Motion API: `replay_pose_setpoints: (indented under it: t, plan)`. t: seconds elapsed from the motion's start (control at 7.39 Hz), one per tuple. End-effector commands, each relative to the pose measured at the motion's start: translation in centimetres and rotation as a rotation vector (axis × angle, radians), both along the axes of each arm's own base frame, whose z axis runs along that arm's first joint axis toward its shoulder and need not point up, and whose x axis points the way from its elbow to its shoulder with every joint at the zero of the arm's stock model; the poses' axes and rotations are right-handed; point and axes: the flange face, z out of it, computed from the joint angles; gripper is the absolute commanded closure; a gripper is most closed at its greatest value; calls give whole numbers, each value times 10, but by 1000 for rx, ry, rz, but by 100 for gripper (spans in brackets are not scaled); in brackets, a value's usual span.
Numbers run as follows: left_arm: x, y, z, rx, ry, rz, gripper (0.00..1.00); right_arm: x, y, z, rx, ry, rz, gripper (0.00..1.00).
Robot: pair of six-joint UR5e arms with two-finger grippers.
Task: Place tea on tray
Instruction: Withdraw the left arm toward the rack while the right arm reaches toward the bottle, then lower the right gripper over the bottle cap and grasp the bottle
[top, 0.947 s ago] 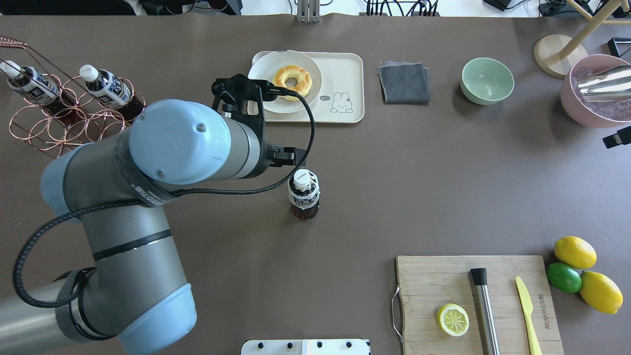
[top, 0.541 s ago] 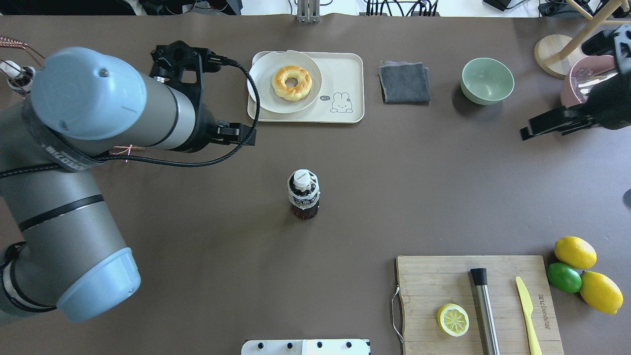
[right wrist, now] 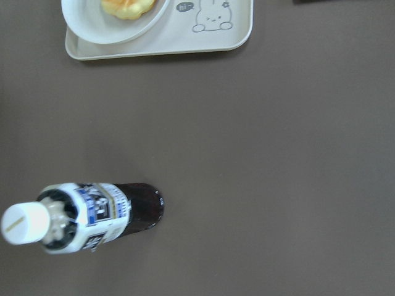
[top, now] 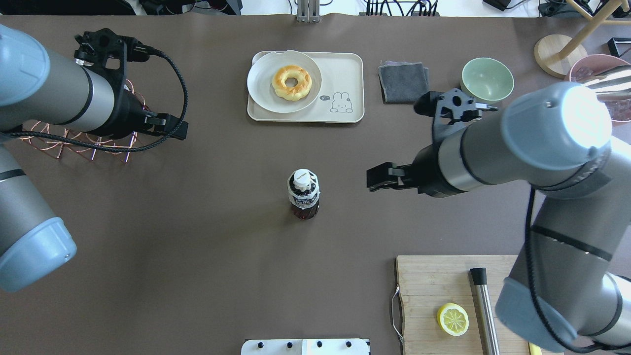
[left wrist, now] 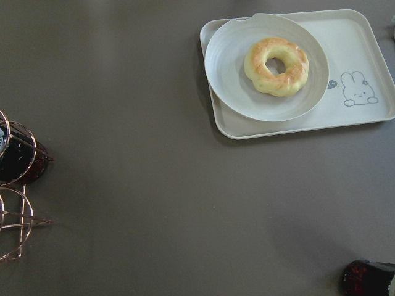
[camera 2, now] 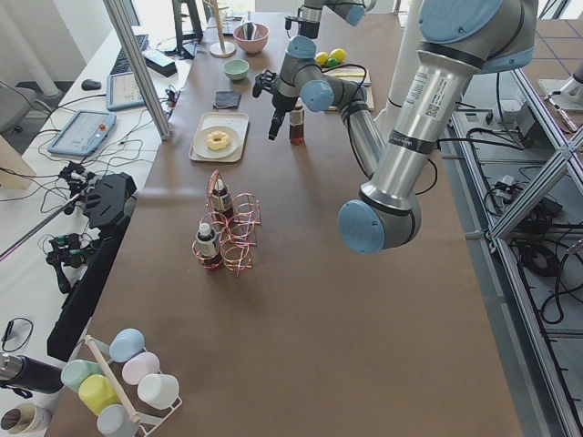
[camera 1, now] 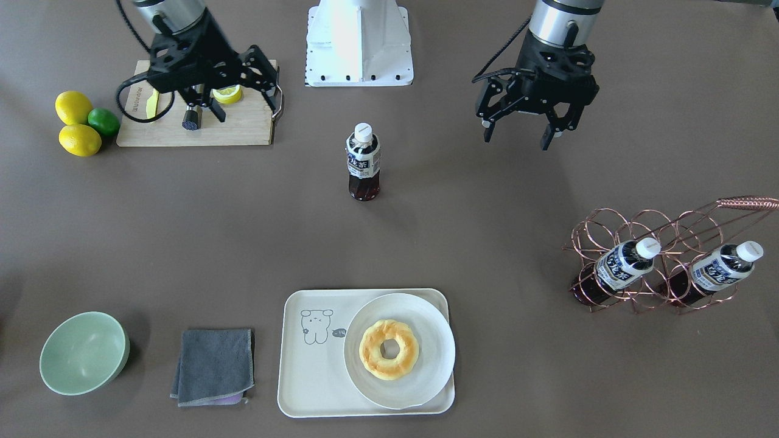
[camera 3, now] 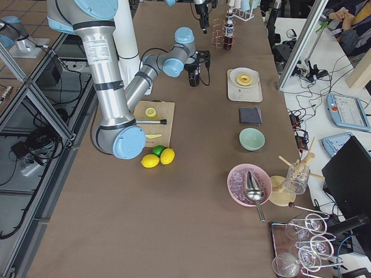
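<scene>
The tea bottle [top: 303, 193] stands upright on the bare table in the middle, held by nothing; it also shows in the front view [camera 1: 363, 161] and the right wrist view [right wrist: 86, 216]. The cream tray [top: 345, 74] lies at the far side, and a white plate [top: 261, 93] with a doughnut [top: 292, 82] takes up its left half. My right gripper [top: 377, 177] is open, just right of the bottle and apart from it. My left gripper [camera 1: 516, 135] is open and empty, over bare table between the copper rack [camera 1: 663, 261] and the bottle.
Two more tea bottles [camera 1: 621, 264] stand in the rack. A grey cloth [top: 404, 81] and a green bowl [top: 487, 79] sit right of the tray. A cutting board [top: 434, 281] with a lemon half [top: 452, 319] and a metal muddler [top: 485, 310] is at the near right.
My left arm has drawn back from beside the bottle to the left. My right arm has swung in from the right edge towards the bottle. The bottle has not moved.
</scene>
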Motion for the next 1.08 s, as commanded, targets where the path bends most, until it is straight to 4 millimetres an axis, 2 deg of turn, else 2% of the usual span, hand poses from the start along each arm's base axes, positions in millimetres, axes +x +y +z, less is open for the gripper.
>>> replay_pose_setpoints:
  t: [0.0,0.14,0.27,0.41,0.54,0.68,0.95]
  plan:
    - [-29,-6,40,-31,-25,18,3,-68,39,-113,-19,91,7,2]
    - [-34,-4,62,1,-13,26,3,-87,36,-119,-26,106,16,3]
    - [-48,2,86,3,23,42,3,-98,32,-117,-33,124,16,4]
    - [-67,12,106,-37,72,85,3,-107,25,-124,-13,134,30,4]
    - [-93,11,125,-31,96,58,3,-124,15,-122,-5,155,43,4]
    - [-102,18,140,-21,109,72,3,-136,4,-119,14,140,56,3]
    - [-108,22,147,-15,109,75,3,-151,-22,-118,56,149,58,6]
